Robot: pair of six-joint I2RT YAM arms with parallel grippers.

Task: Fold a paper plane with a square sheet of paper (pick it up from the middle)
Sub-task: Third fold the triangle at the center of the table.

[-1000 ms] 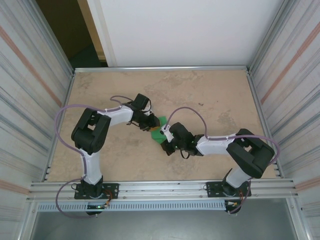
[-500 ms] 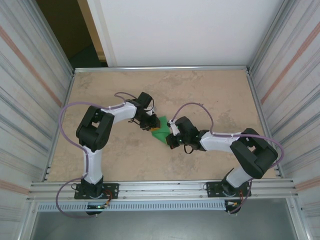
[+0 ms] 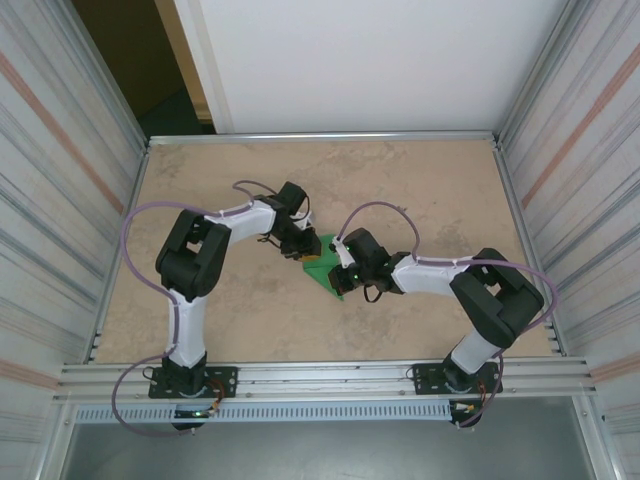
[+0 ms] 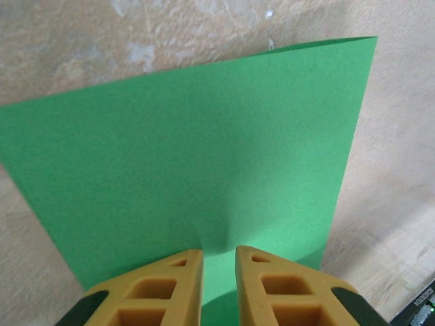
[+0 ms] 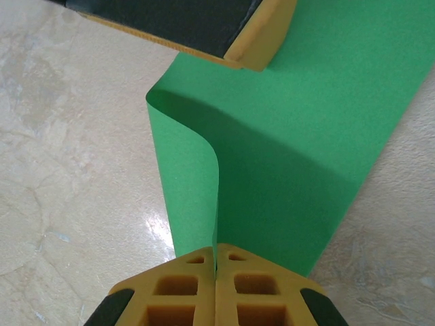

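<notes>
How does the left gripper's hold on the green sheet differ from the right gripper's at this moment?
The left gripper has its jaws slightly apart, while the right gripper has them pressed together. Ahead of the left gripper the square sheet of paper lies mostly flat, with a small dimple at the tips. At the right gripper one edge of the sheet curls up into the pinch. Both are working the same sheet.

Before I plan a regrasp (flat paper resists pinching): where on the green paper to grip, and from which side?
Probably the lifted edge of the square sheet of paper beside the right gripper, coming low from that arm's side: there it curls off the table, baring both faces.
</notes>
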